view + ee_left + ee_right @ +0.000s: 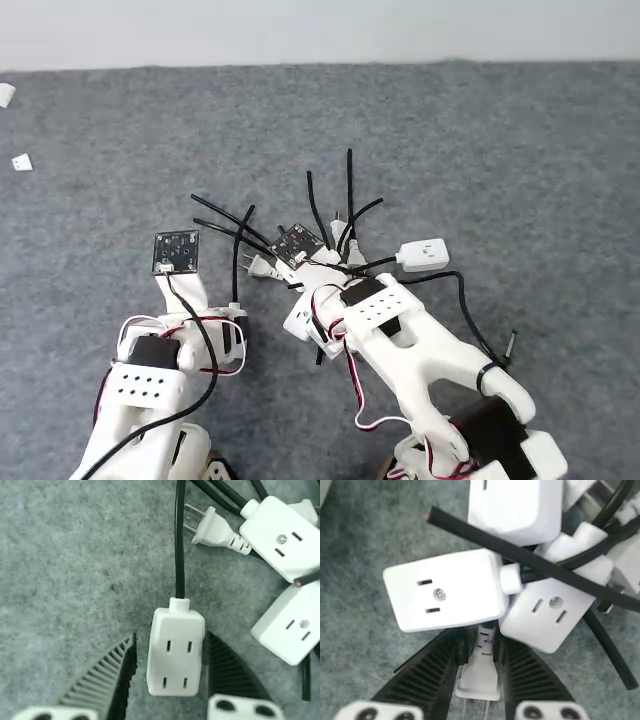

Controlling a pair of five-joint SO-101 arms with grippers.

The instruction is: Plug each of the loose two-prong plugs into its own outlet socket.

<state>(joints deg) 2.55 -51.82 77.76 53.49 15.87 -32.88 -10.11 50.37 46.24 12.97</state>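
- In my judgement, the right gripper had to hold its plug square and draw it clear of the piled sockets before mating.
- Its jaws pinched the plug's body, prongs toward the wrist.
- The left gripper stood spread astride a socket, 1 jaw touching it.

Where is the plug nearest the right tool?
Right wrist view: the plug sits between the right tool's fingers, prongs toward the camera, cord end against two white outlet blocks.

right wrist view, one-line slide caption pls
Right pincer clamped on a white two-prong plug beside clustered outlet sockets and black cords
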